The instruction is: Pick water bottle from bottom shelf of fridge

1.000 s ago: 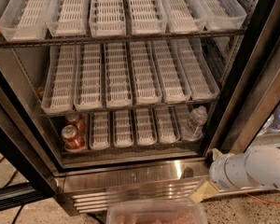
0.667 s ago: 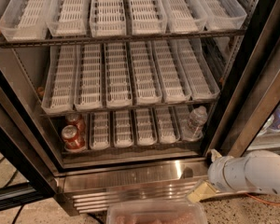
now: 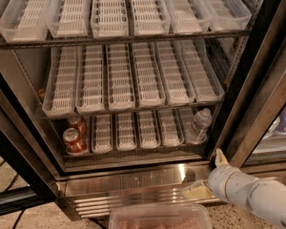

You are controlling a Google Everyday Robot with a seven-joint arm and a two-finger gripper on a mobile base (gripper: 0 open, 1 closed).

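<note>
Starting at the left of the open fridge (image 3: 24,97), two red soda cans (image 3: 76,138) stand one behind the other in the leftmost lane of the bottom shelf (image 3: 133,152). They have not moved over the last second and are not what is wanted. To their right run four short white lane trays (image 3: 126,130), all bare, and below them the steel sill (image 3: 133,180) catches the light. Further right, in the last lane and close to the right-hand wall, stands the water bottle (image 3: 199,126). It is upright, small, clear and ribbed, with a white cap, and the tray shows pale through its lower half. It too sits where it sat a second ago, untouched. What has changed is at the lower right. The white arm (image 3: 257,199) has dropped at its far end and its wrist has edged a little leftward along the sill. The gripper (image 3: 202,174) now hangs in front of the sill, below the bottle and slightly to its right, still outside the shelf. Its two yellowish fingers (image 3: 220,157) are spread apart with nothing between them. I read this as the approach only beginning: the small shift lines the gripper up under the bottle's lane, but it has yet to rise over the sill and reach in. The ribbed plastic looks light and likely to give under a squeeze. The dark door frame (image 3: 257,94) just right of the bottle leaves little room on that side.
</note>
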